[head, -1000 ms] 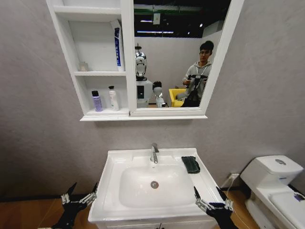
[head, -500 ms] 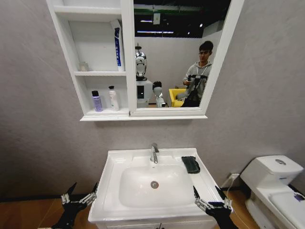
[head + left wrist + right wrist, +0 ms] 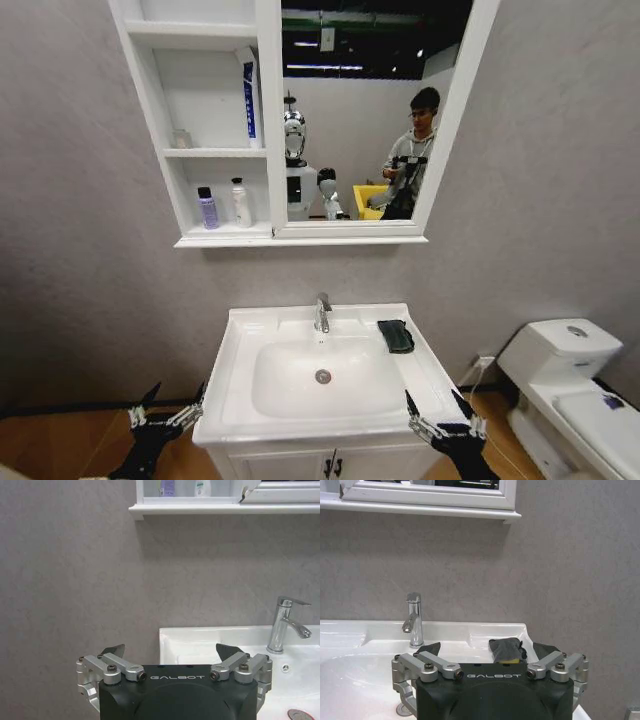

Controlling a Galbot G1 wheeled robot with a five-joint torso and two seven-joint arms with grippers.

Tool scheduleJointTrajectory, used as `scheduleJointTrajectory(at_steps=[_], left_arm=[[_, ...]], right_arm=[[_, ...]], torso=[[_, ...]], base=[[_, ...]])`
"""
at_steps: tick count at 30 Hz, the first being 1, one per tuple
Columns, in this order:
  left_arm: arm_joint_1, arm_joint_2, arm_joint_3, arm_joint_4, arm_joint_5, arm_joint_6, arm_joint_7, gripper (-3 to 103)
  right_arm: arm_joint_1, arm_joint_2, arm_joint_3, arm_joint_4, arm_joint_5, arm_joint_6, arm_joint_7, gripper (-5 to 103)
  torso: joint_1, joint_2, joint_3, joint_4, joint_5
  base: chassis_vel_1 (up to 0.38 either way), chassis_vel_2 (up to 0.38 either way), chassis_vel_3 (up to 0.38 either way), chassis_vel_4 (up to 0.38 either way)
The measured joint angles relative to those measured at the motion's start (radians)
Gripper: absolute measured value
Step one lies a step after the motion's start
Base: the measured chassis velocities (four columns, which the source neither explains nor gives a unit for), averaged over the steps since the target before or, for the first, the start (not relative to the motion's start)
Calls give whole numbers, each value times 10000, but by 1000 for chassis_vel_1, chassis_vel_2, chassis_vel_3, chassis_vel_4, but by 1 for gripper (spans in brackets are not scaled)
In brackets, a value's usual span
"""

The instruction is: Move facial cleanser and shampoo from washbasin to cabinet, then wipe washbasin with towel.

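Dark towel [image 3: 396, 336] beside chrome faucet [image 3: 322, 313]

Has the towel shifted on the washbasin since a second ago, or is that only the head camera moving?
No. The towel lies on the washbasin rim just right of the faucet, as before. Mirror, basin and toilet all shifted together, so the camera moved.

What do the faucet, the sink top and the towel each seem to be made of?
Faucet: likely chromed metal, mirror-bright.
Sink top: probably glazed ceramic, glossy white.
Towel: soft dark cloth, matte and folded.
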Motion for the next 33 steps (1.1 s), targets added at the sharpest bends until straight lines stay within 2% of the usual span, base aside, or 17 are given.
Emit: scheduleJointTrajectory(at_steps=[16, 19, 21, 24, 25, 29, 31, 33], left_arm=[[1, 0, 0, 0, 0, 1, 0, 100], [2, -1, 0, -1, 0, 1, 1, 100], [2, 0, 0, 0, 0, 1, 0, 100], [0, 0, -1, -1, 0, 1, 1, 100], [0, 1, 0, 0, 0, 1, 0, 100], [1, 0, 0, -1, 0, 0, 0, 100], [0, 1, 1, 0, 0, 1, 0, 100], [0, 0, -1, 0, 0, 1, 1, 100]], right_arm=[[1, 0, 0, -6, 2, 7, 5, 100], [2, 0, 1, -6, 2, 8, 5, 100], [1, 1, 0, -6, 2, 11, 5, 100], [3, 0, 0, -6, 2, 11, 5, 100], [2, 0, 0, -6, 1, 11, 5, 100], [3, 1, 0, -7, 2, 12, 6, 100], [2, 1, 0, -6, 2, 13, 6, 100], [3, 1, 0, -7, 2, 12, 6, 100]], torso=[[-2, 2, -2, 2, -5], [0, 1, 0, 2, 6], [-1, 3, -2, 1, -6], [1, 2, 0, 2, 10], [-1, 3, -2, -3, -7], [9, -2, 3, 1, 5], [-1, 3, -2, -3, -9], [1, 0, 1, 3, 5]], base=[[324, -334, -312, 324], [377, -365, -376, 348], [362, -373, -362, 363], [358, -354, -355, 348], [350, -353, -332, 351], [362, -350, -354, 345], [350, -364, -338, 348], [374, -346, -329, 353]])
